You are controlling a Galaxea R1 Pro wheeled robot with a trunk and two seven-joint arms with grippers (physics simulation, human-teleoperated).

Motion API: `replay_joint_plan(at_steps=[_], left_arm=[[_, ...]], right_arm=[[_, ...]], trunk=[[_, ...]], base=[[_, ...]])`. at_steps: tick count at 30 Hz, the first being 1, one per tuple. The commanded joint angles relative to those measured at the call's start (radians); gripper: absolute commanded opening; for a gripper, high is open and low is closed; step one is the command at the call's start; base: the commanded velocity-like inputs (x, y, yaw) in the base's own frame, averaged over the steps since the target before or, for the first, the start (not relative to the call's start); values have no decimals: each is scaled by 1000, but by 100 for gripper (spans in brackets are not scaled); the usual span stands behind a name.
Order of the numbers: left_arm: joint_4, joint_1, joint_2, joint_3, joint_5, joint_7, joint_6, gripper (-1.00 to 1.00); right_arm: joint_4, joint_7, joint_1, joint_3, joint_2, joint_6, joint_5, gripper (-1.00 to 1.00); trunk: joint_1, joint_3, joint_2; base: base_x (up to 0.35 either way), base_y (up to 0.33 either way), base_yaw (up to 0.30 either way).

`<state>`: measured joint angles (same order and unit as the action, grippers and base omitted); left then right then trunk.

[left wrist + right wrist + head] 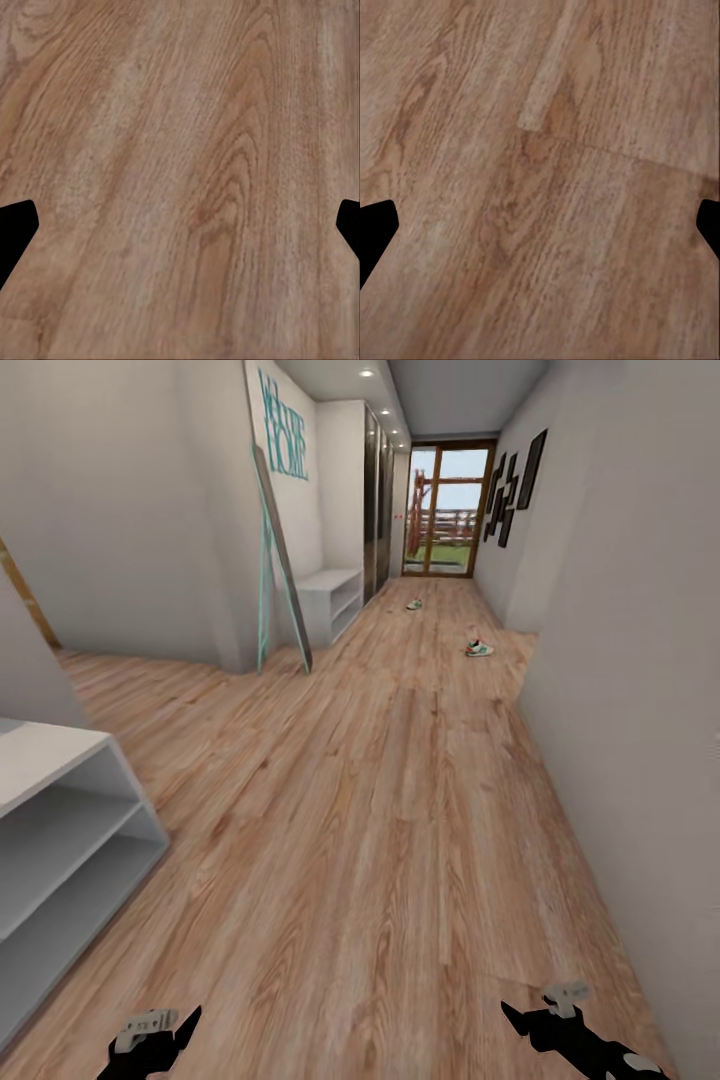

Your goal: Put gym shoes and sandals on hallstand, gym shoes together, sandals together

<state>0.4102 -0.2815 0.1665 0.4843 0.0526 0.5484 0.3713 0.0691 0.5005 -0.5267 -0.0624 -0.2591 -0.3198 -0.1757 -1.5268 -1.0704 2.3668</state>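
One gym shoe is lying on the corridor floor right of centre in the upper half of the head view, near the right wall. A second, smaller shape, too small to identify, is sitting farther back toward the glass door. A light-grey hallstand is standing against the left wall, upper centre-left, behind a leaning mirror. Another grey open shelf unit is filling the left edge. The left gripper and right gripper are hovering at the bottom corners, both spread wide and empty above bare planks.
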Motion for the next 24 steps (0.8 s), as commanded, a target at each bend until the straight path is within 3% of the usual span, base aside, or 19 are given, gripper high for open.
replay_joint_plan(at_steps=[1, 11, 24], left_arm=[[-1, -1, -1, 8, 6, 7, 3, 100], [-2, -1, -1, 8, 6, 7, 3, 100], [-4, -1, 0, 8, 4, 7, 3, 100]], right_arm=[[-2, 4, -1, -7, 0, -2, -10, 100], [-2, 4, -1, -7, 1, -3, -10, 100], [0, 6, -1, -8, 3, -5, -8, 100]], trunk=[[0, -1, 0], [0, -1, 0], [0, -1, 0]], base=[[336, 0, -290], [338, 0, -257], [338, 0, -28]])
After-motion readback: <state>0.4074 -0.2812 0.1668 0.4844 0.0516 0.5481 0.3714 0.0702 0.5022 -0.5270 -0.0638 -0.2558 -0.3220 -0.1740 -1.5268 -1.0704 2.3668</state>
